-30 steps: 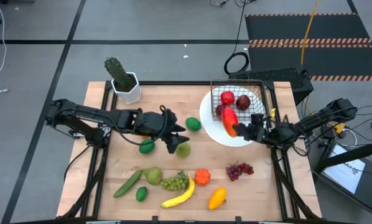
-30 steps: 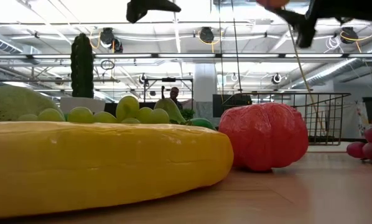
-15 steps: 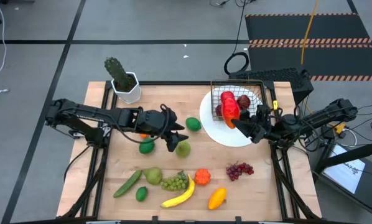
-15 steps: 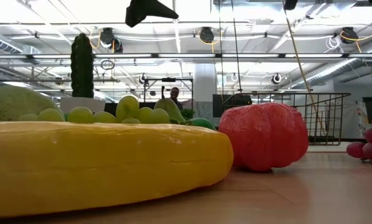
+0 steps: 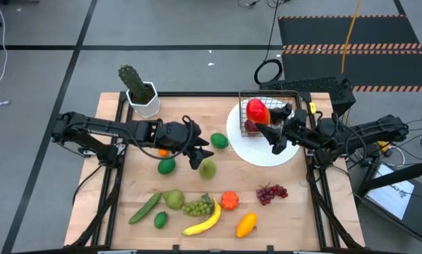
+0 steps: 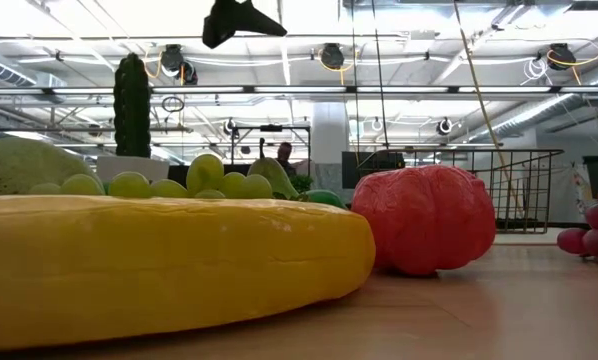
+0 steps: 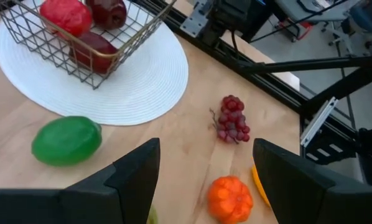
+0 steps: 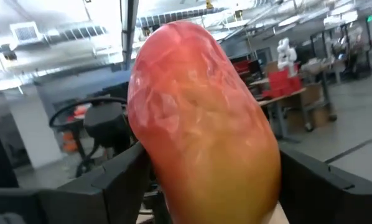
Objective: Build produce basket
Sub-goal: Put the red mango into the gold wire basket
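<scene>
The wire basket (image 5: 285, 106) stands on a white round plate (image 5: 257, 152) at the far right and holds dark red apples (image 5: 275, 115). My right gripper (image 5: 266, 121) is shut on a red-orange mango (image 5: 256, 110) above the basket's left part; the mango fills the right wrist view (image 8: 204, 137). My left gripper (image 5: 199, 152) hangs open and empty over the table's middle, between a green lime (image 5: 219, 140) and a pale green fruit (image 5: 207, 168). The left wrist view shows the basket (image 7: 80, 46), the lime (image 7: 66, 140) and purple grapes (image 7: 232, 121). My right gripper pinches the mango by its two long sides (image 8: 173, 186) between its two fingers. The fingers come roughly level from the table's right. The mango is lifted clear, over the basket and plate.
On the near half lie a cucumber (image 5: 145, 208), pear (image 5: 173, 199), green grapes (image 5: 199, 207), banana (image 5: 204, 220), orange fruit (image 5: 229, 200), yellow mango (image 5: 246, 224), purple grapes (image 5: 271, 192) and limes (image 5: 166, 166). A potted cactus (image 5: 139, 90) stands far left.
My right gripper has carried the mango up and toward the table's far edge, from over the plate's near part to above the basket, turning as it went. The mango has stayed in the hold.
</scene>
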You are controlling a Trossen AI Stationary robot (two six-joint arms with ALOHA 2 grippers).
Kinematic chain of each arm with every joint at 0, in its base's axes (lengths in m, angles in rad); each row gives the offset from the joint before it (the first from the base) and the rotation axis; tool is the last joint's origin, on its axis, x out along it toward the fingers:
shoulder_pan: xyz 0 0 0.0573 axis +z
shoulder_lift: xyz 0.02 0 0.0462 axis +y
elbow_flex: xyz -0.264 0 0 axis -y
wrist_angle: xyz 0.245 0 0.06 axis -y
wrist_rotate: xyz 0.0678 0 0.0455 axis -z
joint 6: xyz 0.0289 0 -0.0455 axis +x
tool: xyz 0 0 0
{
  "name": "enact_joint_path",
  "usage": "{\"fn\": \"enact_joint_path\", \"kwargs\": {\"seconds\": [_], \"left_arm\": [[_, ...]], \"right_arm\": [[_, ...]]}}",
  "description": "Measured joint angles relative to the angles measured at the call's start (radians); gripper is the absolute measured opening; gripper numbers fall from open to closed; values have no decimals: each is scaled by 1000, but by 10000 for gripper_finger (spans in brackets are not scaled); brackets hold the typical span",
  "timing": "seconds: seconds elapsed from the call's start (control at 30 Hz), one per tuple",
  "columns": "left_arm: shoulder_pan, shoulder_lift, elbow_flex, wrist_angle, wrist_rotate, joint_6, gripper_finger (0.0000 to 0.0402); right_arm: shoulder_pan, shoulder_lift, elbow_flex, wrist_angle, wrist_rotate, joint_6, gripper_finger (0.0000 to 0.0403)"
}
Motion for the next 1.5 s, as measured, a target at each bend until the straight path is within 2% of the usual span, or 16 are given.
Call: {"fn": "enact_joint_path", "kwargs": {"seconds": [0.23, 0.47, 0.67, 0.97, 1.17, 1.5], "left_arm": [[31, 0, 0, 0, 83, -6, 257], [44, 0, 0, 9, 91, -17, 257], [43, 0, 0, 16, 99, -17, 257], [44, 0, 0, 26, 98, -44, 257], [28, 0, 0, 28, 98, -72, 257], [27, 0, 0, 31, 89, -55, 257]], "right_arm": [[-2, 0, 0, -3, -1, -167, 290], [-4, -9, 0, -8, -1, -156, 290], [-4, -14, 0, -6, -1, 56, 290], [-5, -14, 0, -13, -2, 176, 290], [-13, -14, 0, -39, -2, 495, 290], [-90, -18, 0, -80, -8, 834, 290]]}}
